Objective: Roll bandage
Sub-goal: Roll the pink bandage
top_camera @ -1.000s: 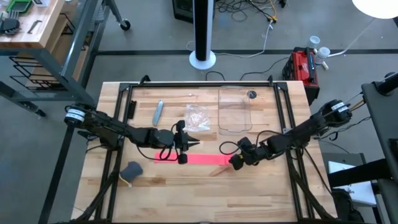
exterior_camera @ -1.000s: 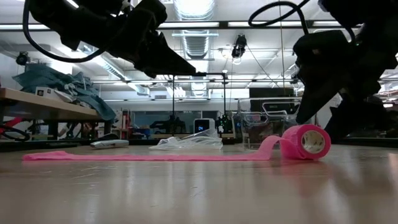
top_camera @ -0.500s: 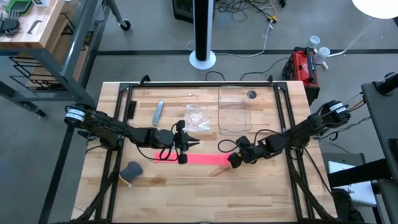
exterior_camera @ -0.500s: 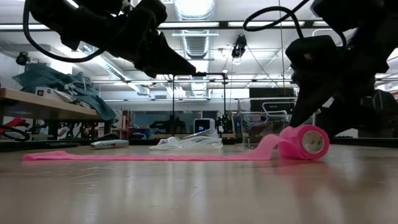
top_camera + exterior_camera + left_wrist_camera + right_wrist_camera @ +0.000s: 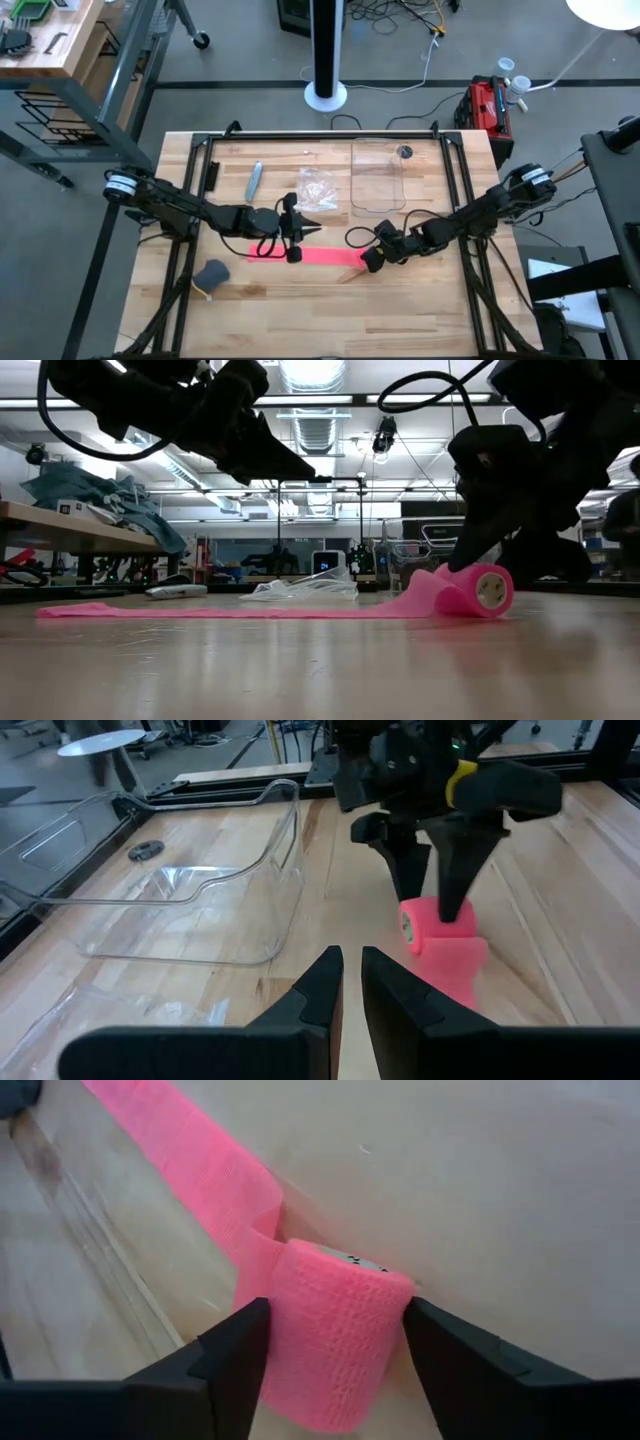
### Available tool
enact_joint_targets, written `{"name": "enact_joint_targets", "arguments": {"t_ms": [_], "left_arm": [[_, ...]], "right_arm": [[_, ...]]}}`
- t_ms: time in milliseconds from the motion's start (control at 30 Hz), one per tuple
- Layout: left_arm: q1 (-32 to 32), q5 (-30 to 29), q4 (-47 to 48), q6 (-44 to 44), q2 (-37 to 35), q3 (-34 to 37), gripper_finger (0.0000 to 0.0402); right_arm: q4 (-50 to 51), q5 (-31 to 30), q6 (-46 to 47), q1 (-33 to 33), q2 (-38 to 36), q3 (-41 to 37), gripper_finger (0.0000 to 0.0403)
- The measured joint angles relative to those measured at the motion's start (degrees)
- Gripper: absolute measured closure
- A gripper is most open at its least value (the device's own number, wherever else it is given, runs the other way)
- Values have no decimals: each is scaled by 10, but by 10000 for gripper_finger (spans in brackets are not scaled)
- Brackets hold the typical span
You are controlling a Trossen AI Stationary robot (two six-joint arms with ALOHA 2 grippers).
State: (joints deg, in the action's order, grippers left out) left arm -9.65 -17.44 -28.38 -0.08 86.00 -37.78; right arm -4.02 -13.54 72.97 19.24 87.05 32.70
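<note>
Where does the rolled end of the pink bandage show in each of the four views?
High view: mostly hidden under the right gripper, right of the table's centre.
Low view: the roll lies right of centre on the tabletop.
Left wrist view: roll between the right gripper's fingers.
Right wrist view: roll between its fingers.
Shared landmark: the flat pink strip trailing from it.

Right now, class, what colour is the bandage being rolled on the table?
Bright pink, the bandage; it shows best in the right wrist view.
</note>
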Motion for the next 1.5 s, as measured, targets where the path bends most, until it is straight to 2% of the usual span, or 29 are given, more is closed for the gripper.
{"name": "enact_joint_targets", "arguments": {"t_ms": [133,300,367,500,767,1167,1500], "left_arm": [[0,0,0,0,0,0,370],[0,0,1,0,0,0,370],[0,-1,0,0,0,0,370],[0,-1,0,0,0,0,370],[0,-1,-1,0,0,0,370],[0,-2,-4,0,0,0,370],[0,-2,-3,0,0,0,370]], "right_arm": [[-1,3,-12,-4,12,9,180],[3,3,-40,-5,19,14,259],[5,2,-52,-5,14,14,277],[31,1,-65,-5,-9,13,281],[174,-29,-44,-5,-60,26,286],[310,-74,-39,-5,-53,85,287],[369,-76,-18,-5,-54,100,287]]}}
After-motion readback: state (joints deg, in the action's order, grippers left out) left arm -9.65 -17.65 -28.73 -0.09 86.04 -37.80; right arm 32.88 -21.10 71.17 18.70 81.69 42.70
